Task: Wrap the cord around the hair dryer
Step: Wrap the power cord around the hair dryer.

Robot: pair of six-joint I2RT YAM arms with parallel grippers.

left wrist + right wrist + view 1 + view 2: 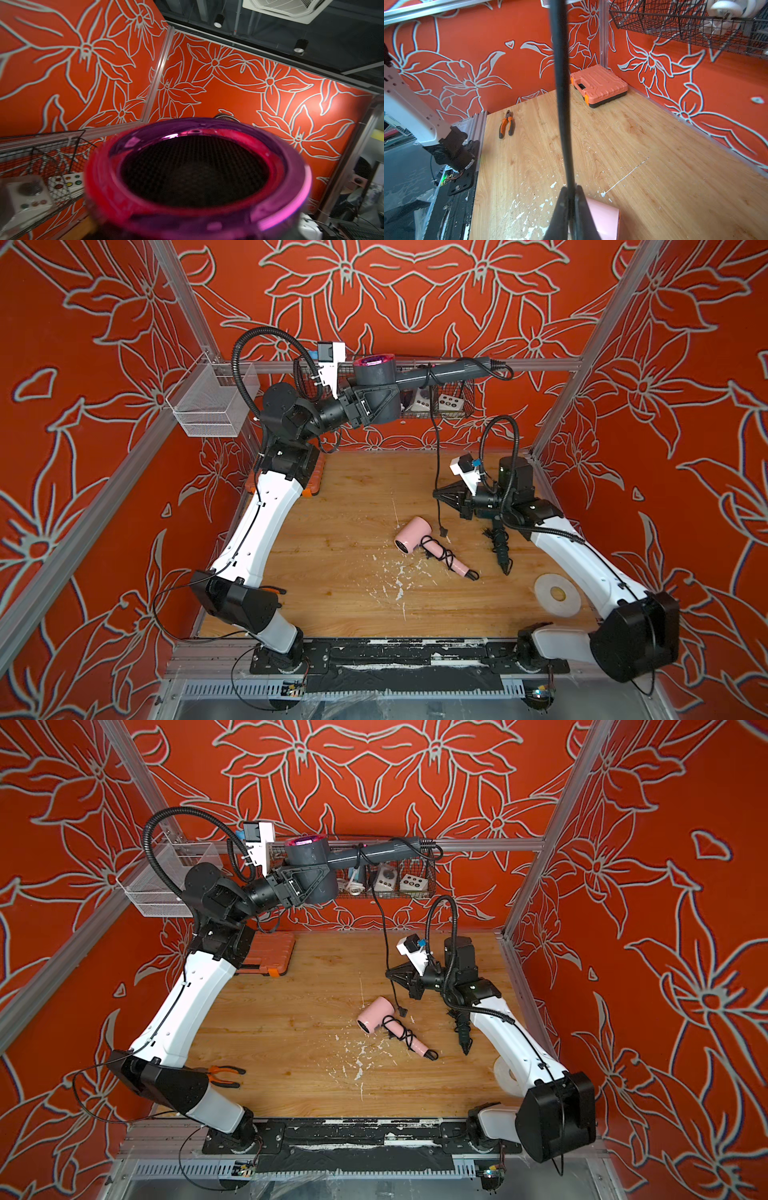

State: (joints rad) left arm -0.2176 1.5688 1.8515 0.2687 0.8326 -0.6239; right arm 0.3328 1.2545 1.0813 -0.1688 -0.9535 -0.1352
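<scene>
I count three hair dryers. The grey hair dryer (374,374) is up high, and the left jaws are clenched on its body. Its black cord (436,448) hangs down, pinched tight by the right jaws above the bench (332,551). The pink hair dryer (409,535) lies on the bench. One pair of pliers (224,1075) and one orange case (268,955) lie there too. Any writing is too small to read.

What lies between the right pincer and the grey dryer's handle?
Only the black cord, hanging from the handle down into the shut right pincer; nothing else. It shows in both top views.
</scene>
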